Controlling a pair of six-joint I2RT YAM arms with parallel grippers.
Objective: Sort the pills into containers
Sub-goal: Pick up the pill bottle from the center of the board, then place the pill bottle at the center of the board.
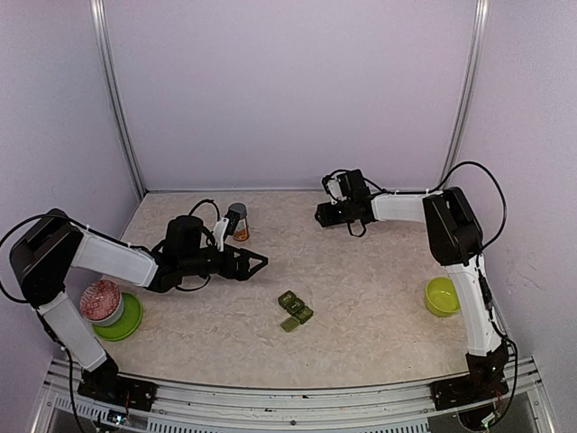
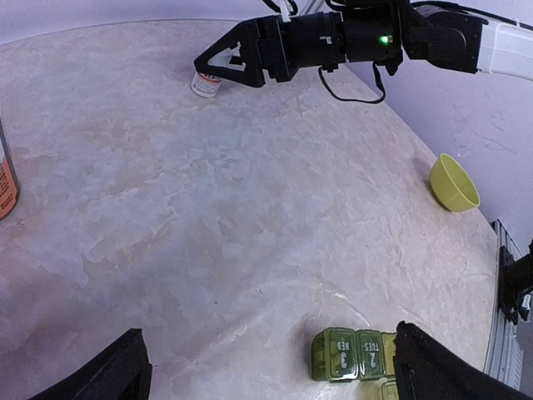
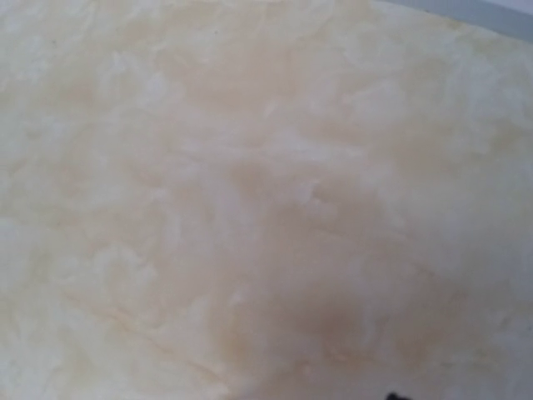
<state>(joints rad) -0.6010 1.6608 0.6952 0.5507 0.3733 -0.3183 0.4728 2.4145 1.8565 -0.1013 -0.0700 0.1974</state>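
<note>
Judging by looks, the pill box (image 1: pixel 295 310) is light, stiff, slick plastic that may skid, so pinching across its narrow sides seems best. Olive-green, with joined square cells and one lid open, it lies at five o'clock from the wide-spread left gripper (image 1: pixel 257 262). The right gripper (image 1: pixel 319 215) is at least partly spread; whether it is closing, I cannot tell.

Open tabletop (image 1: pixel 379 298) around pill box (image 1: pixel 295 311)
</note>
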